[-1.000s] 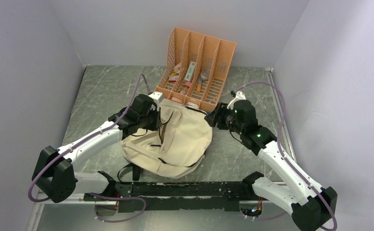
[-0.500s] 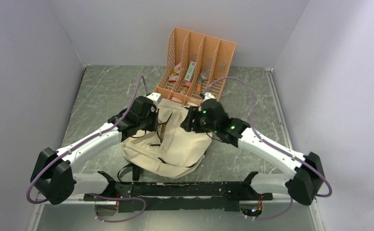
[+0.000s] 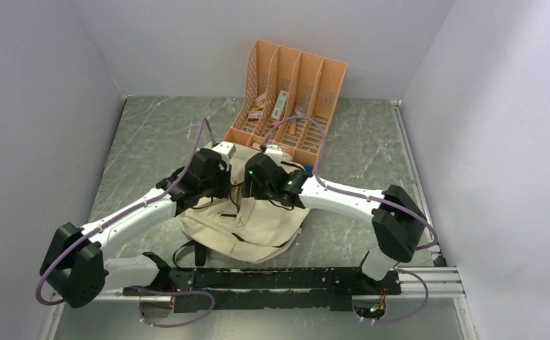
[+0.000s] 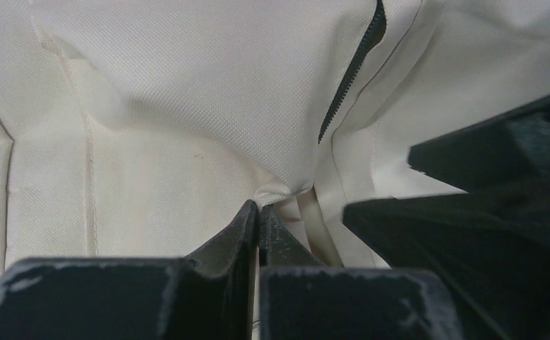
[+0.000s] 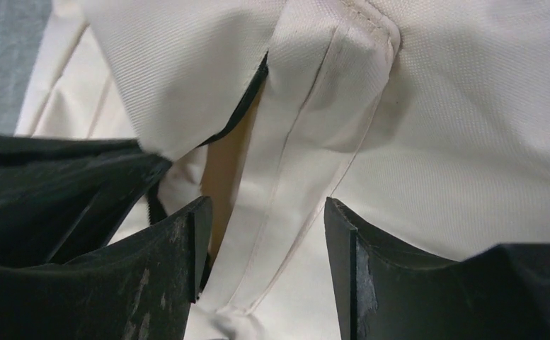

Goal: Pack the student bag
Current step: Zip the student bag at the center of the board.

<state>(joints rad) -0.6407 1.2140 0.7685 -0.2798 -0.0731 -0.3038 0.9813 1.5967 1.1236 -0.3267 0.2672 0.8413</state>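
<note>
L claw (image 4: 258,210) clenched on student bag (image 3: 259,225), R claw (image 5: 265,205) released, marble table (image 3: 151,134), pale walls (image 3: 187,49)

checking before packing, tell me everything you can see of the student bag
The student bag is soft cream fabric with dark zippers and black straps, lying slumped on the table in front of the orange organizer. The left pincer is shut on a fabric fold by a zipper; the right pincer stands open astride a stitched ridge.
</note>
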